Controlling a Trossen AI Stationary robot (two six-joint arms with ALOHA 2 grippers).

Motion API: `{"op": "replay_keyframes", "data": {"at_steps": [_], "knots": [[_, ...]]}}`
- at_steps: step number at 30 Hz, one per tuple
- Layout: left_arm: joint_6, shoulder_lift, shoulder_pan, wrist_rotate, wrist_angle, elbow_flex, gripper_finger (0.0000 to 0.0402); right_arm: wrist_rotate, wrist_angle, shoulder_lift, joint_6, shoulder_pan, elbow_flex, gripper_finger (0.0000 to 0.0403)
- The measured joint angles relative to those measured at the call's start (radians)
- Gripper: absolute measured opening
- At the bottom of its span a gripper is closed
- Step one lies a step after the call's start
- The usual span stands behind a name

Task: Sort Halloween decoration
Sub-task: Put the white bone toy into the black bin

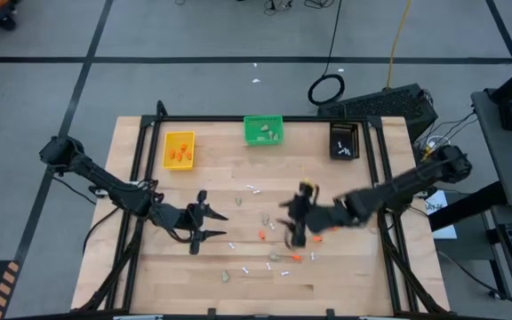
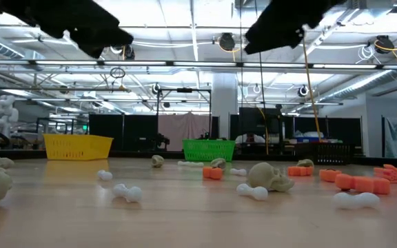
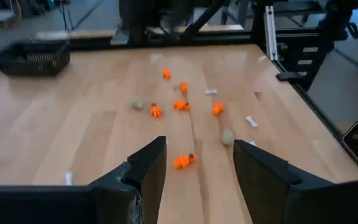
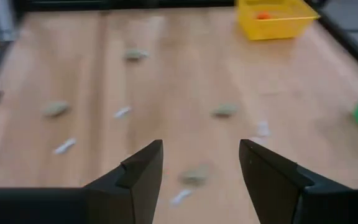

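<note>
Halloween decoration pieces lie scattered over the wooden table (image 1: 149,267): orange bits (image 1: 262,235), beige-grey lumps (image 1: 225,276) and thin white sticks (image 1: 254,188). My left gripper (image 1: 213,224) hovers open over the table's left-middle and points right. In its wrist view an orange bit (image 3: 183,161) lies on the table beyond the gap between its fingers (image 3: 199,163). My right gripper (image 1: 288,224) hovers open over the middle and points left. A beige lump (image 4: 194,175) lies on the table below its gap (image 4: 201,165). Neither gripper holds anything.
Three small bins stand along the far edge: yellow (image 1: 179,149) with orange bits, green (image 1: 263,131) with beige lumps, black (image 1: 345,140) with white sticks. The two grippers face each other about two hands' widths apart. Black frame rails (image 1: 385,178) border the table.
</note>
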Motion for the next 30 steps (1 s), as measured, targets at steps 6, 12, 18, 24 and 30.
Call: {"op": "replay_keyframes", "data": {"at_steps": [6, 12, 18, 24, 30], "knots": [[0.017, 0.000, 0.000, 0.053, -0.006, 0.065, 0.0185, 0.061, 0.093, 0.050, 0.025, 0.152, -0.068, 0.0196], [-0.027, 0.000, 0.000, 0.026, -0.163, 0.149, 0.0185, 0.061, 0.101, 0.093, -0.004, 0.189, -0.072, 0.0196], [-0.078, 0.042, -0.020, -0.002, -0.267, 0.174, 0.0185, 0.065, 0.102, 0.092, -0.006, 0.176, -0.072, 0.0196], [-0.089, 0.135, -0.049, -0.027, -0.258, 0.174, 0.0185, 0.066, 0.102, 0.092, 0.020, 0.170, -0.072, 0.0196], [-0.176, 0.201, -0.060, -0.069, -0.261, 0.174, 0.0185, 0.067, 0.102, 0.092, 0.043, 0.170, -0.072, 0.0196]]}}
